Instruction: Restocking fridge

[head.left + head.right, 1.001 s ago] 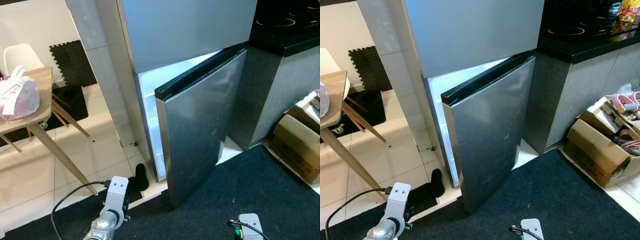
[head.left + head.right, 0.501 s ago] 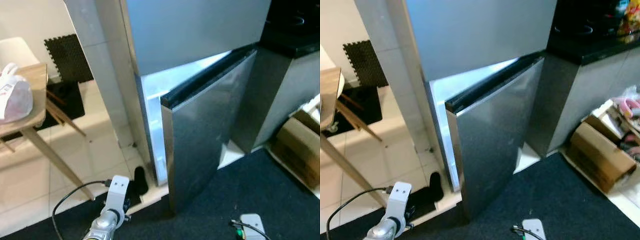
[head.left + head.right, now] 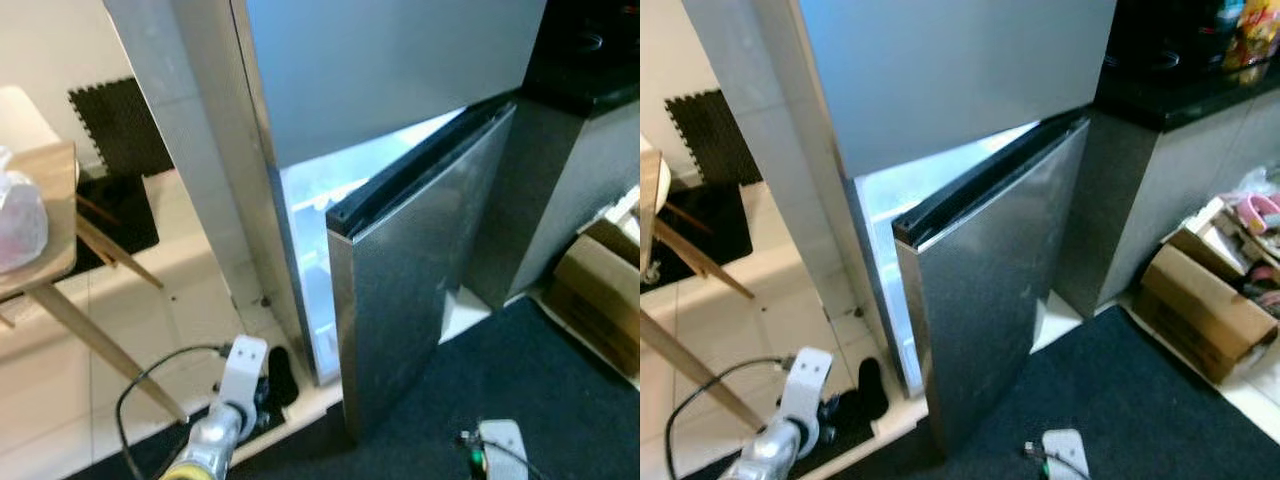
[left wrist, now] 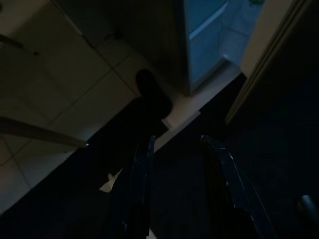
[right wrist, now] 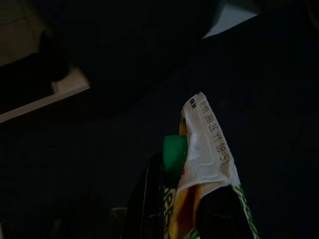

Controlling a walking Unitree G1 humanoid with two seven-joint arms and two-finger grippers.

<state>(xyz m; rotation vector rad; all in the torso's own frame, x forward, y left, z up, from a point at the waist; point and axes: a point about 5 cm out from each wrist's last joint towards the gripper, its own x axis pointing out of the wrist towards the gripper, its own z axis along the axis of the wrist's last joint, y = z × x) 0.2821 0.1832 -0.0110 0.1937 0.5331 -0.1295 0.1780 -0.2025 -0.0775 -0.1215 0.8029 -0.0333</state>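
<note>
Fridge (image 3: 400, 90) stands with its upper door shut and its lower door (image 3: 420, 290) swung partly open, the lit interior (image 3: 315, 225) glowing white behind it. Beside the fridge on the robot's right runs a dark counter (image 3: 1180, 85), and below that a cardboard box (image 3: 1205, 320) of odds and ends sits on the tiled floor at the edge of a dark rug (image 3: 1120, 400). On the robot's left, a wooden table (image 3: 50, 230) carries a plastic bag (image 3: 20, 220), and a black shoe (image 3: 282, 372) lies at the foot of the fridge.

Low at the robot's left, the left gripper (image 4: 179, 189) hangs over the rug edge, its jaws parted with nothing between them. The right gripper (image 5: 184, 209), low over the dark rug, is closed on a carton (image 5: 207, 164) with a green cap and a printed date along its sealed top; the carton is held well short of the open fridge.
</note>
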